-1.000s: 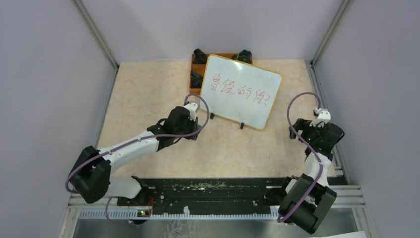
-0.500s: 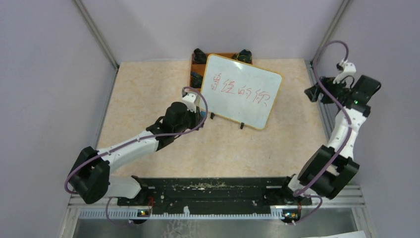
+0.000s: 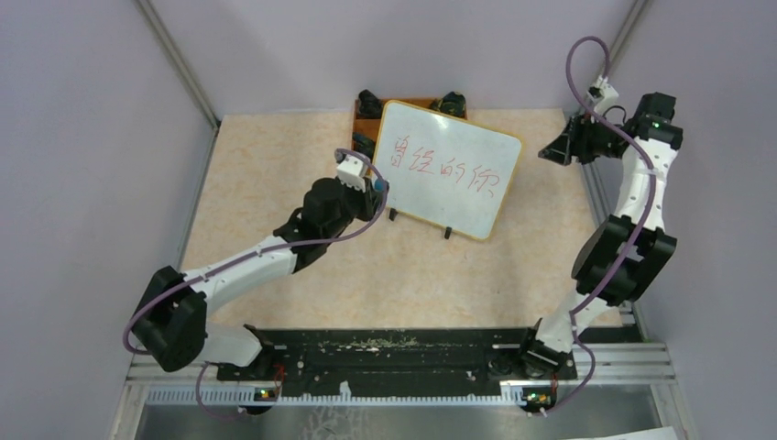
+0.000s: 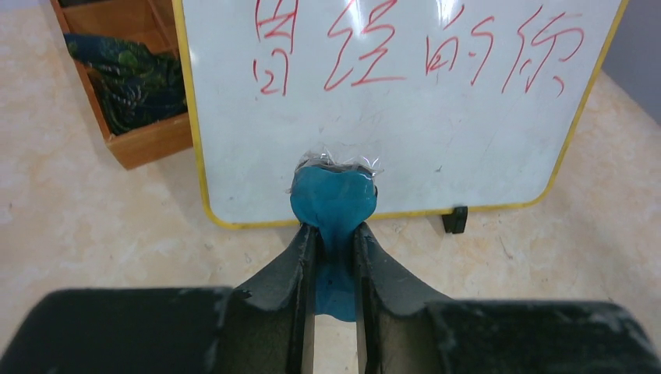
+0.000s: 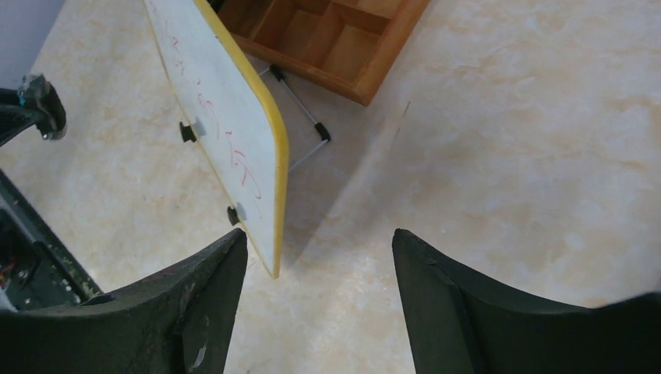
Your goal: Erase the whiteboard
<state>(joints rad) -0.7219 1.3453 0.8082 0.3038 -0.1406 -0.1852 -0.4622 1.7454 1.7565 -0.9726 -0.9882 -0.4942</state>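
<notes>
At the far middle of the table (image 3: 275, 183), the whiteboard (image 3: 446, 170) stood propped on its black feet (image 4: 454, 220), leaning back on a wire stand (image 5: 300, 117) just in front of the orange-brown wooden tray (image 3: 362, 124); its long axis ran left to right across the table, the right end skewed a little toward the near edge. The red characters (image 4: 405, 47) lay in one row along that axis, in the upper half of the face. The left gripper (image 4: 334, 234) was plainly the nearer one; its jaws were pressed onto a blue wiping pad (image 4: 334, 195) (some clear film crinkled at its tip), and the pad sat at the board's lower left part, touching the face or just short of it, I could not tell which. From there the writing lay up the face and away to the right, so the wipe would likely have to climb first and then run along the row.

The right gripper (image 5: 319, 249) hung high by the far right edge of the table, fingers spread with nothing between them, looking down along the board's right end and well apart from it. Nothing stood between pad and writing; the tray with its dark bundles (image 4: 132, 78) stuck out from behind the board's left edge, close enough to catch a wide stroke.
</notes>
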